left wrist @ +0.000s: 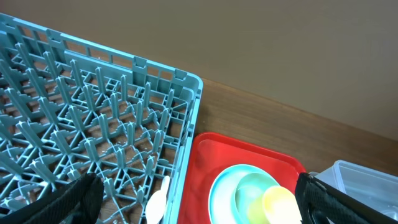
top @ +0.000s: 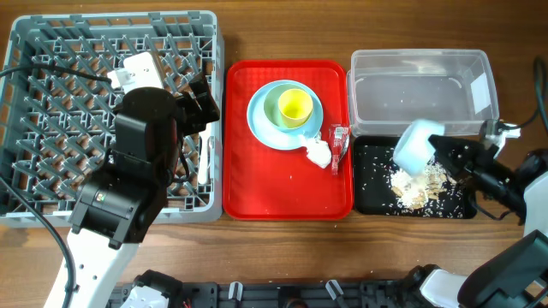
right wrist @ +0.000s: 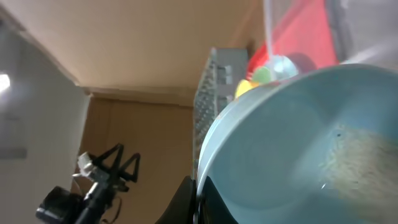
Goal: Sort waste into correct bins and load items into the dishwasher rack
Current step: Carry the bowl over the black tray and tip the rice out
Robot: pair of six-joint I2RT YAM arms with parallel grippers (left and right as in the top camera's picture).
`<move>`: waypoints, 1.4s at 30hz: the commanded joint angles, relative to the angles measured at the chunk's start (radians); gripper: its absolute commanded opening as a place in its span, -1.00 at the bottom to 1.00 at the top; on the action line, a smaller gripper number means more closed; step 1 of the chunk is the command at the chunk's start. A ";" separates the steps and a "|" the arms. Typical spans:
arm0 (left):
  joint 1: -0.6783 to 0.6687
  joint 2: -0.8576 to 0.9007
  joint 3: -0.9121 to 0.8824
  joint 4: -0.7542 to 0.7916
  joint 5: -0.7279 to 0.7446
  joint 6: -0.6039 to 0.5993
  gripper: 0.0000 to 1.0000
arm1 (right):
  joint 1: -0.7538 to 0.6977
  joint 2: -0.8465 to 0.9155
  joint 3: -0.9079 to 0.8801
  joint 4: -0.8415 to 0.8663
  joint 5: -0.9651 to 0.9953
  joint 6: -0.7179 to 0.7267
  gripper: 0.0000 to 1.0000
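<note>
Bowl (top: 417, 147) tipped in right gripper (top: 442, 155), mouth toward black tray (top: 368, 193).

dishwasher rack (top: 51, 111) part-hidden by left arm (top: 137, 171), spoon (left wrist: 155, 202) cropped

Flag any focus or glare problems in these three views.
Overhead: sharp, evenly lit, mild sheen on the clear tub. Left wrist: rack crisp, own fingers dark and blurred. Right wrist: tilted, blue bowl fills frame, soft.
</note>
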 commanded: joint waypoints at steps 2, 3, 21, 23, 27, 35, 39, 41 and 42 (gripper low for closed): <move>0.005 -0.003 0.004 0.003 0.004 -0.016 1.00 | -0.003 -0.018 -0.010 -0.019 -0.069 -0.056 -0.91; 0.005 -0.003 0.004 0.003 0.004 -0.016 1.00 | -0.004 -0.018 -0.010 -0.001 -0.068 -0.055 -0.91; 0.005 -0.003 0.004 0.003 0.004 -0.016 1.00 | -0.002 -0.019 -0.010 -0.094 -0.079 -0.056 -0.91; 0.005 -0.003 0.004 0.003 0.004 -0.016 1.00 | -0.002 -0.019 -0.010 -0.086 -0.074 -0.024 -0.91; 0.006 -0.003 0.004 0.003 0.004 -0.016 1.00 | -0.002 -0.024 -0.010 -0.049 -0.129 -0.012 -0.91; 0.005 -0.003 0.004 0.003 0.004 -0.016 1.00 | -0.002 -0.033 -0.010 0.056 -0.093 0.069 -0.91; 0.006 -0.003 0.004 0.003 0.004 -0.016 1.00 | -0.001 -0.034 -0.010 0.069 -0.088 0.097 -0.92; 0.005 -0.003 0.004 0.003 0.004 -0.016 1.00 | 0.000 -0.042 -0.010 -0.016 -0.130 0.070 -0.91; 0.006 -0.003 0.004 0.003 0.004 -0.016 1.00 | 0.000 -0.042 -0.010 0.026 -0.087 0.108 -0.91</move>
